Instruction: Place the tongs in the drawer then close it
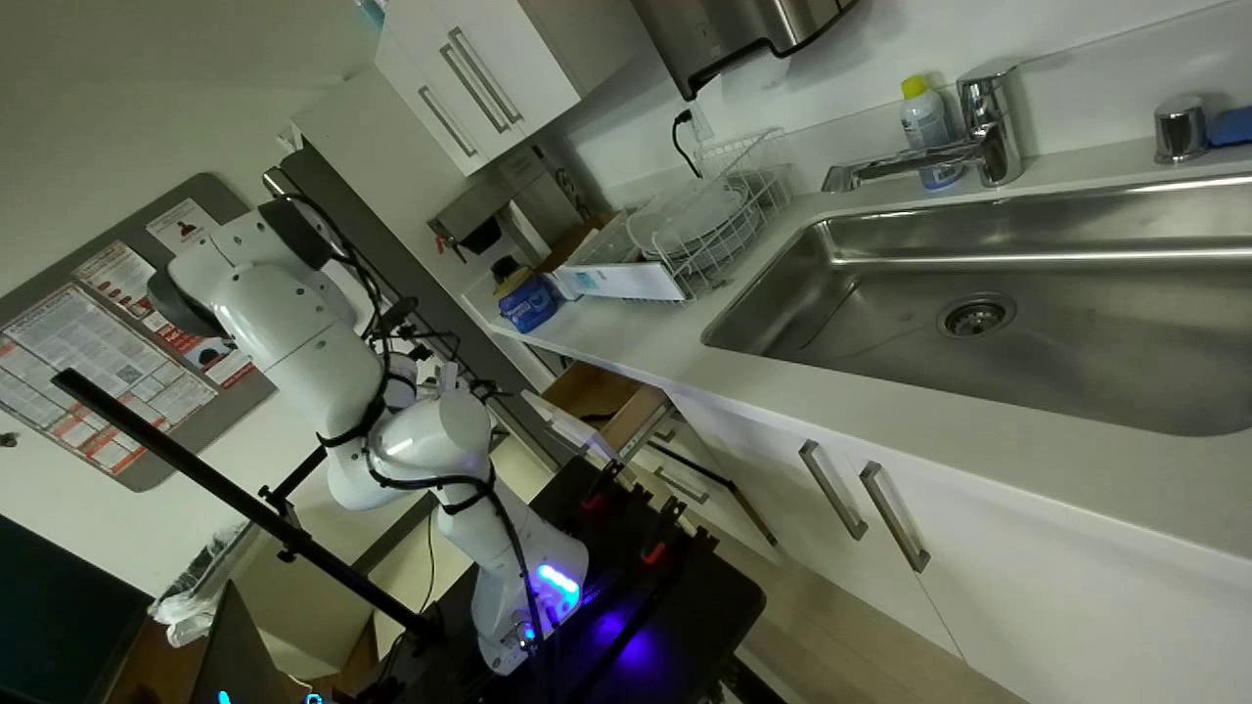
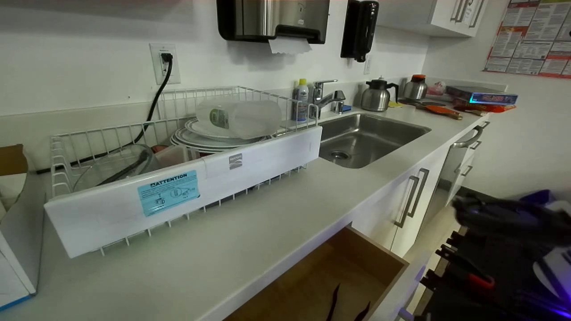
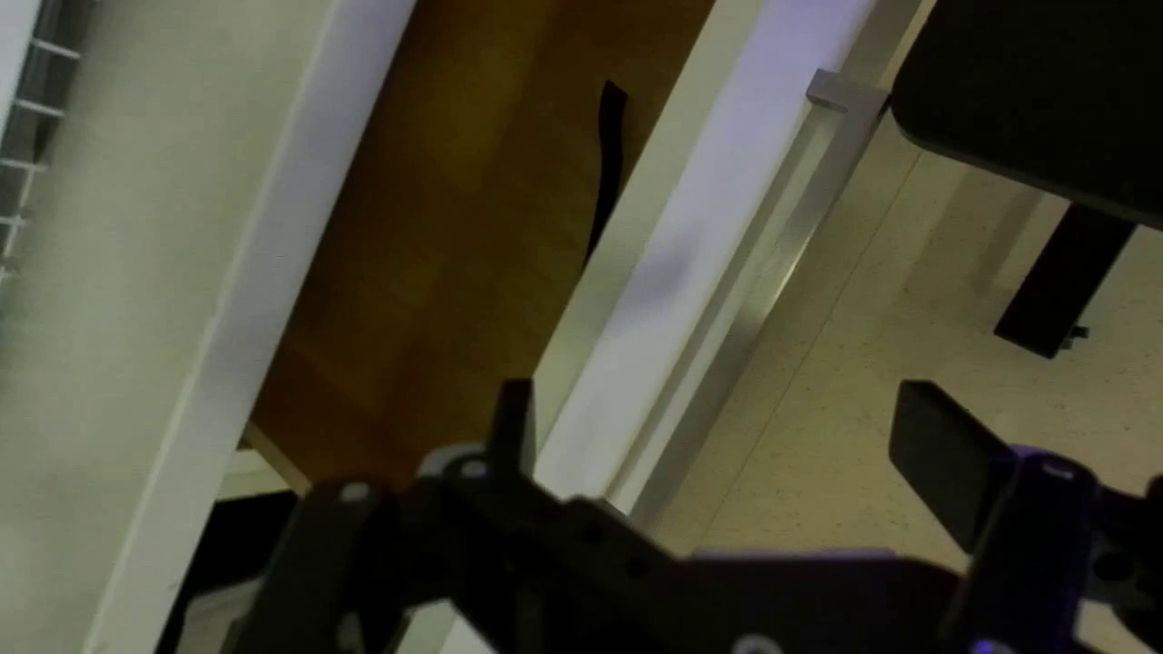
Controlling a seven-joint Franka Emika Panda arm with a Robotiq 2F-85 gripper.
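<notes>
The drawer (image 1: 626, 422) is pulled open below the counter, with a white front and brown wooden inside. Its rim shows in an exterior view (image 2: 387, 267) and its white front in the wrist view (image 3: 690, 218). Dark, thin tongs (image 2: 333, 303) lie inside on the drawer floor. In the wrist view one dark arm of the tongs (image 3: 611, 154) shows, partly hidden by the drawer's front wall. My gripper (image 3: 713, 391) is wide open and empty. In the wrist view its left finger overlaps the drawer's front edge and its right finger is over the floor. Contact cannot be told.
The counter (image 2: 250, 240) overhangs the drawer's back. A white dish rack (image 2: 263, 165) stands on it beside the sink (image 1: 1076, 362). A black cart (image 1: 714, 596) carrying the robot base stands in front of the cabinets. A grey bar handle (image 3: 772, 272) runs along the drawer front.
</notes>
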